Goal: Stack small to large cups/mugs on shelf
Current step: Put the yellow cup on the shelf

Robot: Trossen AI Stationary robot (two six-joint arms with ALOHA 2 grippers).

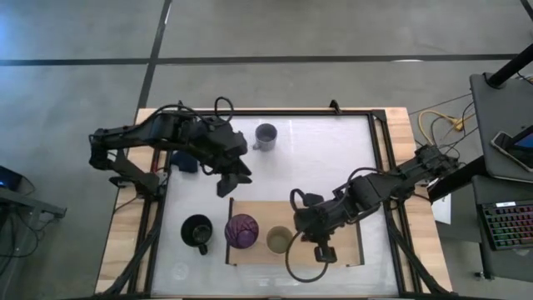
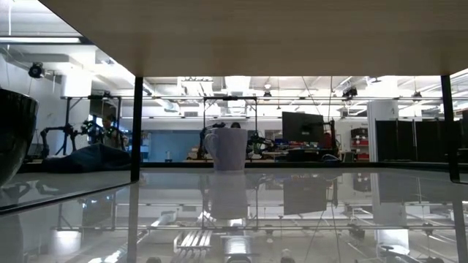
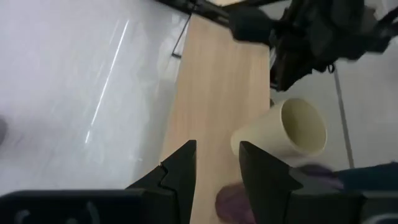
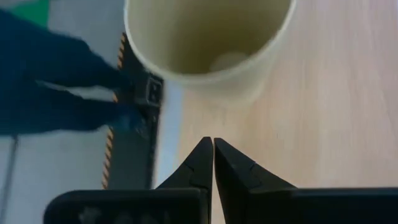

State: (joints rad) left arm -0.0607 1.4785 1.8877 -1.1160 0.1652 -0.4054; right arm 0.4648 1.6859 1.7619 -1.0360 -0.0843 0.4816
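Cups look light, rigid and slick. On the shelf (image 1: 333, 218) stand the purple tumbler (image 1: 241, 231) and yellow cup (image 1: 279, 241), just beside the right gripper (image 4: 212, 163), shut on nothing. Left gripper (image 3: 217, 171) hovers partly open. I'd pinch rims, or the grey mug (image 1: 266, 136) and black mug (image 1: 196, 232) by their handles.

Matt light-wood shelf (image 1: 333, 218); glossy tabletop (image 1: 325, 158)

The left arm is stretched in from the left side, bent at the elbow. Its tool (image 1: 226, 182) is held over the middle, with the 2 fingers (image 3: 180, 171) parted and nothing between them. The right arm is reached in from the right, low and folded. Its tool (image 1: 325, 250) is closed, fingers (image 4: 202, 163) pressed together, gripping nothing.
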